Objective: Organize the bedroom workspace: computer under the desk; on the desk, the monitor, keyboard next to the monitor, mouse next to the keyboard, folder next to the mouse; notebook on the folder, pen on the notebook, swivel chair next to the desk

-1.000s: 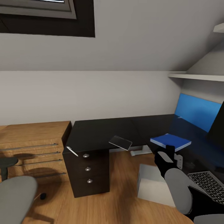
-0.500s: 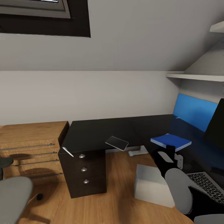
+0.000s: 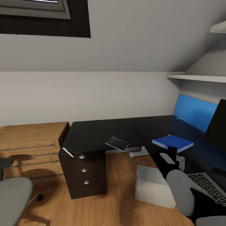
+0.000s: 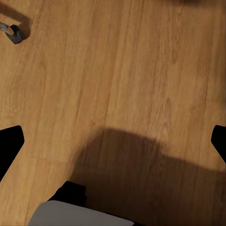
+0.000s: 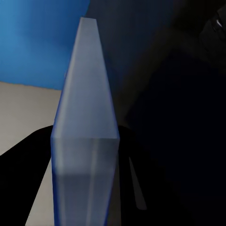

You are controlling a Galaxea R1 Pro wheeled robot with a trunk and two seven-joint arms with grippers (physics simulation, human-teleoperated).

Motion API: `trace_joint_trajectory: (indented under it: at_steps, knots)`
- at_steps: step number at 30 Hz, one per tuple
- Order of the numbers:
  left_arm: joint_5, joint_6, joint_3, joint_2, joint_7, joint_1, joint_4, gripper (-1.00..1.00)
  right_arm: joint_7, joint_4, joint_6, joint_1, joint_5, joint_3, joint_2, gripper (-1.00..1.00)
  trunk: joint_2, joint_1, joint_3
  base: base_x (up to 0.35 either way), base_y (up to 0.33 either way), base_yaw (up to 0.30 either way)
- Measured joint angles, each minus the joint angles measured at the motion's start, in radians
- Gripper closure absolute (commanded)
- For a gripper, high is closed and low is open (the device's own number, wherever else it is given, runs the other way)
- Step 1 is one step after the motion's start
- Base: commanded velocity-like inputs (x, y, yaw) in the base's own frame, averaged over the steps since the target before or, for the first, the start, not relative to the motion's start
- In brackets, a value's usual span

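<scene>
Holding the folder (image 3: 172,143) clamped in my right tool (image 3: 172,154) over the desk (image 3: 94,135); left tool (image 4: 113,141) apart. Next I'm lowering it flat near the keyboard (image 3: 207,185).

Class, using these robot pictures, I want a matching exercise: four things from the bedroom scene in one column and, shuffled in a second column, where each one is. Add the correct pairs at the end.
Things:
1. folder
2. computer
3. keyboard
4. pen

Places:
A. on the wooden floor, partly under the desk
B. at the desk's front corner, above the drawers with silver knobs
C. held by the right tool, over the desk's right wing
D. flat on the desk at the picture's lower right, near the robot

Pairs: 1-C, 2-A, 3-D, 4-B
</scene>
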Motion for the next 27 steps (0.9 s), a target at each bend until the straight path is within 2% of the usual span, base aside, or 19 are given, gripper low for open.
trace_joint_trajectory:
  at_steps: [25,26,27]
  knots:
    - [-0.001,0.000,0.000,0.000,0.000,0.000,0.000,-1.00,0.000,-0.002,0.000,0.000,0.004,0.001,0.000,1.00,0.000,0.000,0.000,0.000,0.000,0.000]
    - [-0.001,0.000,0.000,0.000,0.000,0.000,0.000,-1.00,0.000,-0.002,0.000,0.000,0.005,0.001,0.000,-1.00,0.000,0.000,0.000,0.000,0.000,0.000]
    - [-0.001,0.000,0.000,0.000,0.000,0.000,0.000,-1.00,0.000,-0.002,0.000,0.000,0.006,0.001,0.000,-1.00,0.000,0.000,0.000,0.000,0.000,0.000]
